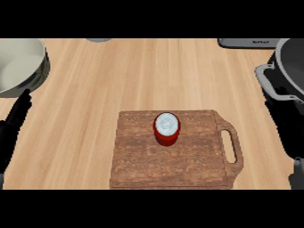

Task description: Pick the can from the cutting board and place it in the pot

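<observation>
Small red cylindrical metal can (166, 129) stands upright mid-frame on brown wooden cutting board (172, 151): likely light, rigid, slippery; grasp its sides. Both hands' fingers: cannot tell.

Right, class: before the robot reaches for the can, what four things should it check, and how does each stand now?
1. Red can upright on the cutting board: ok.
2. Nothing standing between the can and the right hand: ok.
3. Right hand free, holding nothing: ok; the left hand is free too, at the left edge.
4. Pot open, no lid showing: ok, though the view's edge cuts it off, so whether its inside is free cannot be told.
</observation>
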### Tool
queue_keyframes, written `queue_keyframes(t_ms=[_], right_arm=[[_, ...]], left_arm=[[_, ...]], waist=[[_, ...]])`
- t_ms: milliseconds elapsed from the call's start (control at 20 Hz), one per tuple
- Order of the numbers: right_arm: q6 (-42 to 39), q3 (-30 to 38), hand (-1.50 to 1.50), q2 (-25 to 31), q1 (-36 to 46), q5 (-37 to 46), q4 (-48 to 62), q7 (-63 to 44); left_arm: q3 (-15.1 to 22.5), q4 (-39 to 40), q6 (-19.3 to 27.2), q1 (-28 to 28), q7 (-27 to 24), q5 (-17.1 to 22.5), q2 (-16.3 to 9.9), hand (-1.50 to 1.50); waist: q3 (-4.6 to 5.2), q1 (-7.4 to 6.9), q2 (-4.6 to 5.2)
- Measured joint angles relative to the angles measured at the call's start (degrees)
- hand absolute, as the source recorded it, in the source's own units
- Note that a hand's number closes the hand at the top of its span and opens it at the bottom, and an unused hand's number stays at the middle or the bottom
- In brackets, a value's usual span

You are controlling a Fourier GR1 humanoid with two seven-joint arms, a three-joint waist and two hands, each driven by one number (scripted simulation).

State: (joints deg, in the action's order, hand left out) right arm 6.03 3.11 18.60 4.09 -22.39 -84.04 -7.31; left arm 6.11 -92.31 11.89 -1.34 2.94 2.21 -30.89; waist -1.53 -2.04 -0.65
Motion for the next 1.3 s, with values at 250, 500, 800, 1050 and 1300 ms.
queue_keyframes(t_ms=[250, 500, 800, 1050, 1300], right_arm=[[-12.53, -6.45, 1.5, -1.43, 11.41, -4.71, -3.07, 0.25], [-24.33, -11.24, -1.5, 4.19, 23.62, 0.86, -5.25, 6.01], [-39.8, -14.07, -1.5, 8.35, 31.61, 5.85, -1.89, 21.85], [-45.35, -15.76, -1.5, 12.11, 37.9, 14.49, 3.34, 32.44], [-43.64, -22.48, -1.5, 15.15, 43.01, 25.6, 5.7, 36.9]], left_arm=[[0.35, -2.7, -0.11, 3.92, -1.26, 2.91, 3.68, 0.0], [1.23, -4.17, -0.42, 8.57, -1.41, 7.32, 8.82, 0.0], [0.21, -3.12, 0.13, 13.44, -0.76, 10.74, 12.44, 0.0], [-1.0, -0.63, 0.41, 15.93, -0.78, 11.6, 13.4, 0.0], [-1.88, 1.62, 0.18, 17.93, -0.71, 12.04, 13.69, 0.0]], waist=[[0.99, -3.28, 0.73], [1.61, -5.25, 1.56], [1.31, -4.34, 2.86], [1.33, -3.33, 2.85], [1.41, -2.55, 2.44]])
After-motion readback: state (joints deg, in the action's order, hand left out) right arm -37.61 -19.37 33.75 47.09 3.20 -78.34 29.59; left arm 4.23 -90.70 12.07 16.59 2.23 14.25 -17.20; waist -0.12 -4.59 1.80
